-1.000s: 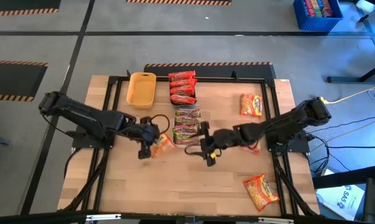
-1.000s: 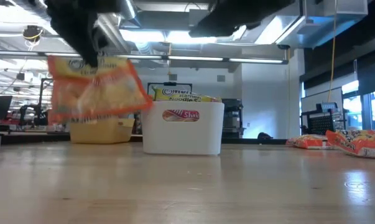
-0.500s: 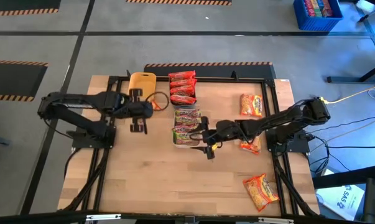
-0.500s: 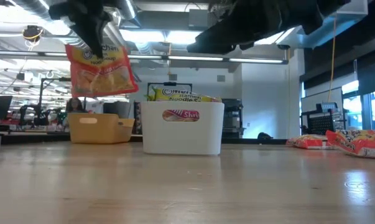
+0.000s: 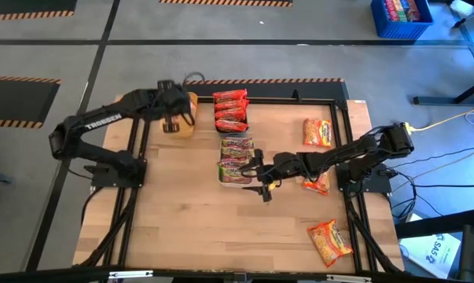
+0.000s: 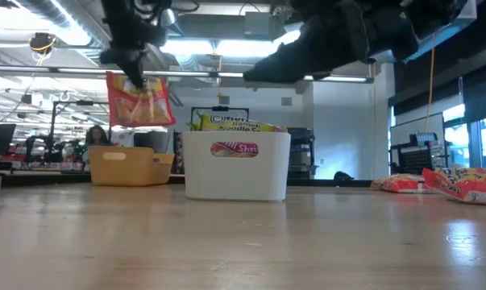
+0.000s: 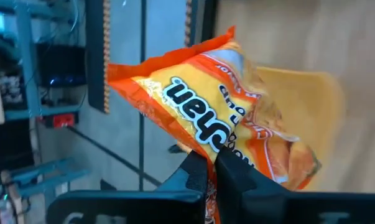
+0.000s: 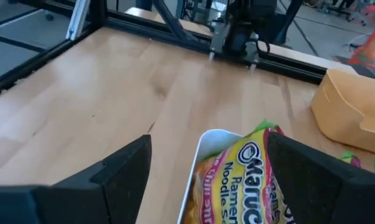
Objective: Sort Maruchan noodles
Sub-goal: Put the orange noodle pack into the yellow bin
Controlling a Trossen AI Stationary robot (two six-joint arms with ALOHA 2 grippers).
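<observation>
High view, upper left of the frame: the left claw hangs over the yellow tray, and the left wrist view shows its fingers pinched tight on the lower edge of an orange packet. In the low view that packet dangles above the tray, at upper left of that frame.

The right claw sits at frame centre beside the white tray. Its fingers are spread wide and carry nothing.

The packet looks light and crinkly, and it droops from the grip. The noodle block inside is probably brittle, so a pinch on the sealed edge seems safest. The film is likely slick.

Count, from the high view:
- One orange packet in the left claw.
- A stack of red packets at top centre, about four, though the stack makes this uncertain.
- Green-pink packets in the white tray, apparently about four.
- Three orange packets loose on the counter on the right side, one partly under the right arm.
</observation>
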